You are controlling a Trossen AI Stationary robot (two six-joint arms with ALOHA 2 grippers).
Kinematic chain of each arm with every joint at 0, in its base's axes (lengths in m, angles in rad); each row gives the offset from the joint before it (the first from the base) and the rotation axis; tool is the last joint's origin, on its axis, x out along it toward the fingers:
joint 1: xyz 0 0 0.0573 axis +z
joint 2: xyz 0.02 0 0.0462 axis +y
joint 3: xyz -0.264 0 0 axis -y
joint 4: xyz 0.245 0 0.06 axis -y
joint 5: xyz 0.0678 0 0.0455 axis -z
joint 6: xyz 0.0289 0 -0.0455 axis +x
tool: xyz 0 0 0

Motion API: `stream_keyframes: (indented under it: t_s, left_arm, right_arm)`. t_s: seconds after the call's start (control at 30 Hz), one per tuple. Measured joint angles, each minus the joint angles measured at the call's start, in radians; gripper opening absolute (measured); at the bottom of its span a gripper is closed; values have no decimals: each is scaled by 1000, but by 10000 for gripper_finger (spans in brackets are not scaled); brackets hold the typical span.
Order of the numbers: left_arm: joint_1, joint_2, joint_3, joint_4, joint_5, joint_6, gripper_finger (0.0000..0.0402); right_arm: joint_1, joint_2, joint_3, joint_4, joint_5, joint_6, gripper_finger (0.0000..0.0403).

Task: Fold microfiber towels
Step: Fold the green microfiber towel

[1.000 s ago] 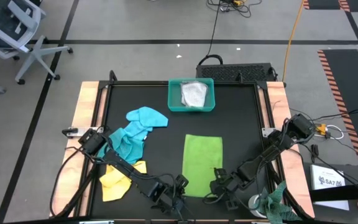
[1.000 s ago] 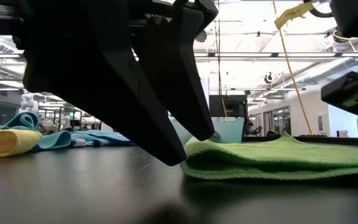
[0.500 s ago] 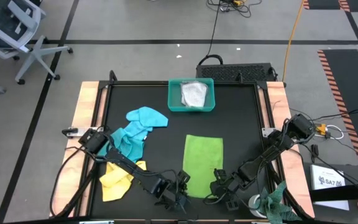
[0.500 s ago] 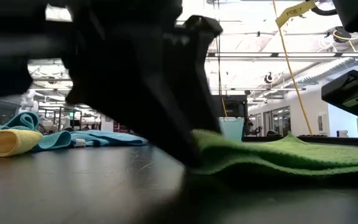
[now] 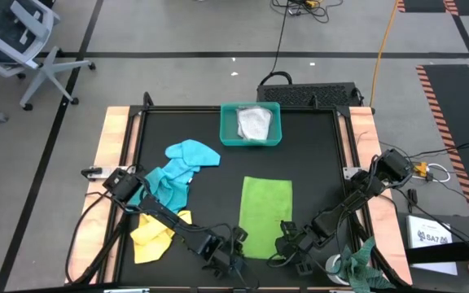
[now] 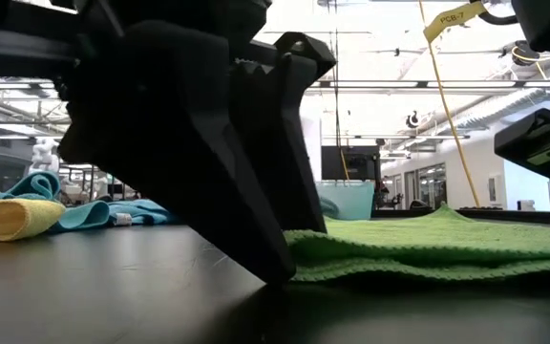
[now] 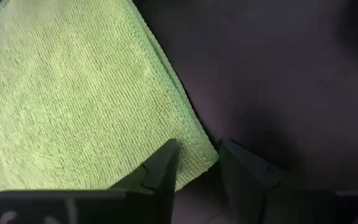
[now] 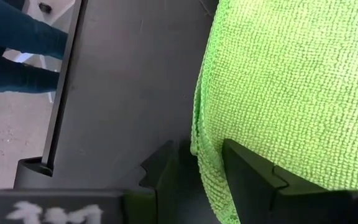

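While both arms sit low at the table's near edge, the findings are as follows.

Left gripper (image 5: 236, 259): down at the near left corner of the lime green towel (image 5: 265, 216); in its wrist view the two fingers (image 7: 161, 169) stand apart, straddling that corner (image 7: 207, 154), nothing clamped.

Right gripper (image 5: 285, 252): at the near right corner of the same towel; fingers (image 8: 247, 168) parted either side of the towel's edge (image 8: 199, 134), not closed on it.

Lime green towel: flat, stretching away from both grippers.

Other towels: turquoise towel (image 5: 177, 172) and yellow towel (image 5: 153, 238) bunched beside the left arm, touching.

Teal tray (image 5: 251, 124): well beyond both grippers, holding a pale grey towel (image 5: 254, 123).
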Motion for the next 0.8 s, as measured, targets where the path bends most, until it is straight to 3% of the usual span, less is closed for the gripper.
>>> stream_keyframes:
  t_s: [0.1,0.23,0.37,0.8]
  left_arm:
    - [0,0,0,-1,5,-52,74]
    - [6,0,-1,7,11,-147,12]
    - [15,0,-1,15,10,-247,13]
    - [55,-59,-2,24,94,-490,4]
  right_arm:
    - [0,0,0,-8,0,19,108]
    - [0,0,0,-10,1,25,53]
    - [0,0,0,-10,-1,26,7]
    - [-15,-52,0,-10,-8,85,2]
